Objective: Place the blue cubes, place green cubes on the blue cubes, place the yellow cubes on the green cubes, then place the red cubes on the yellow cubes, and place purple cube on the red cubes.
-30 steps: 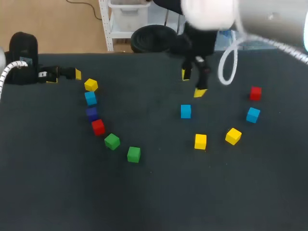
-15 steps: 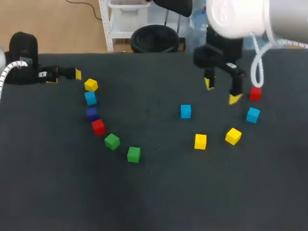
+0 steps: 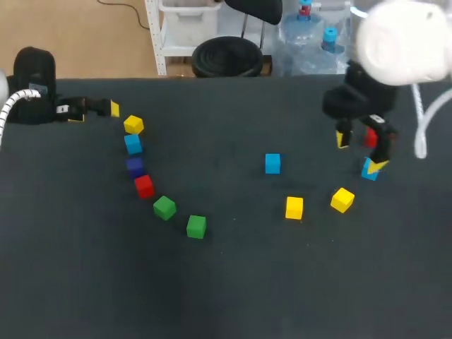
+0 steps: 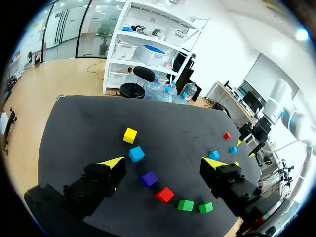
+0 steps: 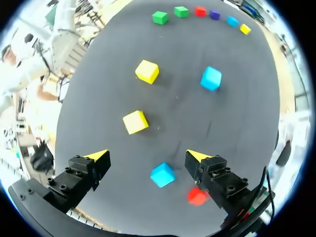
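Note:
My right gripper (image 3: 361, 152) hangs open over the table's right side, above a blue cube (image 3: 369, 170) and a red cube (image 3: 369, 139). In the right wrist view that blue cube (image 5: 162, 174) lies between the open fingers of the right gripper (image 5: 148, 155), untouched, and the red cube (image 5: 197, 196) sits beside one finger. Another blue cube (image 3: 272, 164) and two yellow cubes (image 3: 294, 207) (image 3: 342, 199) lie nearby. My left gripper (image 3: 95, 111) (image 4: 165, 163) stands open and empty at the far left. Near it curves a row: yellow (image 3: 133, 125), blue (image 3: 133, 144), purple (image 3: 135, 167), red (image 3: 144, 186), two green (image 3: 164, 207) (image 3: 196, 227).
The dark table (image 3: 233, 282) has open room along its front and between the two groups of cubes. In the left wrist view the row of cubes, from yellow (image 4: 130, 135) to green (image 4: 205, 208), lies ahead of the fingers.
My right arm has swung to the right, from above the middle blue cube to over the blue and red cubes at the right, staying open. The left arm and the cubes have not moved.

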Controlling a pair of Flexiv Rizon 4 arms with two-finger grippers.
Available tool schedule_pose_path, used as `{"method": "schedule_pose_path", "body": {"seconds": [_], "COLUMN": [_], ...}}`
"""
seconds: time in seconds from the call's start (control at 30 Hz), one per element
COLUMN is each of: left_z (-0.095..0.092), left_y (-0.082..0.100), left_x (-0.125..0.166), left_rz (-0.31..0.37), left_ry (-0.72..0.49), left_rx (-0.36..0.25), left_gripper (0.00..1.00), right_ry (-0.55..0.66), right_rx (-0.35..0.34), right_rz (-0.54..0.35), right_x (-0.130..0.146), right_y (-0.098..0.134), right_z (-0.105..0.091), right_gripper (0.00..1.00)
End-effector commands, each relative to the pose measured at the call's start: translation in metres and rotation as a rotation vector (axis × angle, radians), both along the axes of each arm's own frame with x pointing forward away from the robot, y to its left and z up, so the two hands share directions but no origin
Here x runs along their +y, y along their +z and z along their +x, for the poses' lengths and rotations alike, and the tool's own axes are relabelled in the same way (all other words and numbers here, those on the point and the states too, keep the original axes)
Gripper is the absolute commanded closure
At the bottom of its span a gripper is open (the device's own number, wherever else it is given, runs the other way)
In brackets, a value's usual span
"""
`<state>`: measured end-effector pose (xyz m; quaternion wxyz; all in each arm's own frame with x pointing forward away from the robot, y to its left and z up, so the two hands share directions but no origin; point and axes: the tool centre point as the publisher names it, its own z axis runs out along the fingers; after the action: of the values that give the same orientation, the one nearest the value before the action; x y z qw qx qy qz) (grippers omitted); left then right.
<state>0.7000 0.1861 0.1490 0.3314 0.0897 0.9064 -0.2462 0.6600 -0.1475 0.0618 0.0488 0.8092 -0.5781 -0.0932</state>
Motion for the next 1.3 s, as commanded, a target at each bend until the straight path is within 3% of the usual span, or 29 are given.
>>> {"method": "schedule_pose_path", "body": {"seconds": [0.03,0.3,0.53,0.7,0.9,1.1,1.3], "left_z": [0.000,0.000,0.000,0.000,0.000,0.000,0.000], "left_y": [0.001,0.001,0.001,0.001,0.001,0.001,0.001], "left_x": [0.000,0.000,0.000,0.000,0.000,0.000,0.000], "left_rz": [0.003,0.003,0.003,0.003,0.003,0.003,0.003], "left_ry": [0.002,0.002,0.002,0.002,0.002,0.002,0.002], "left_rx": [0.002,0.002,0.002,0.002,0.002,0.002,0.002], "left_gripper": [0.00,0.00,0.00,0.00,0.00,0.00,0.00], "right_ry": [-0.063,-0.316,-0.513,-0.632,-0.757,-0.807,-0.779], "right_rx": [-0.092,-0.033,0.009,-0.009,0.018,0.004,-0.039], "right_rz": [0.085,0.020,-0.094,-0.187,-0.152,-0.120,-0.098], "right_x": [-0.018,-0.024,0.004,0.002,-0.045,-0.059,-0.048], "right_y": [-0.004,-0.008,-0.005,-0.009,-0.020,-0.021,-0.027], "right_z": [-0.009,-0.024,-0.042,-0.041,-0.030,-0.029,-0.018], "right_gripper": [0.00,0.00,0.00,0.00,0.00,0.00,0.00]}}
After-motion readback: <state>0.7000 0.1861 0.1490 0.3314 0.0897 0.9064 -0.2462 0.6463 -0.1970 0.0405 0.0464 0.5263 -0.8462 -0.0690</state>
